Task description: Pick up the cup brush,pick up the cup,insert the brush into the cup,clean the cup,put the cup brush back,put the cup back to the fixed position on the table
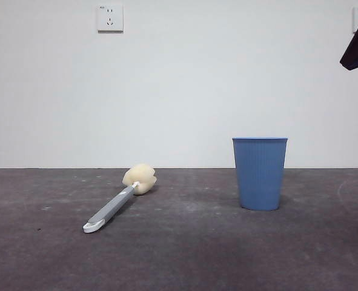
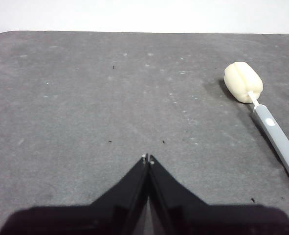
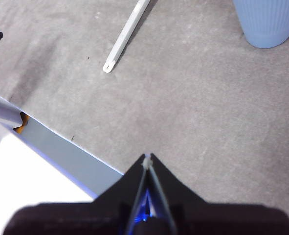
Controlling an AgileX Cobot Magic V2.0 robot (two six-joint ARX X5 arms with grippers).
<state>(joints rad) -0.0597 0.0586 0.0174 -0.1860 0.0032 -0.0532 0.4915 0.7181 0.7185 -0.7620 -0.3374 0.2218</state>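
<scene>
You have finished the job. The cup brush (image 1: 119, 201) lies flat on the counter (image 1: 185, 254), on the left side. Its yellow sponge head points to the far side and its white loop end points to the near side. The blue cup (image 1: 260, 173) stands upright on the right, well apart from the brush, with its open top up. Nothing is lifted and nothing is in the cup. So no step is left for you: the brush and the cup are both set back down.

The left gripper (image 2: 147, 159) has its jaws pressed together and holds nothing. It hangs above bare counter, and the brush lies off to one side of it, not between the jaws. The right gripper (image 3: 147, 158) also has its jaws closed tight and holds nothing. The cup sits well away from it, farther out. In the front view you see only one dark arm tip at the top right corner.
</scene>
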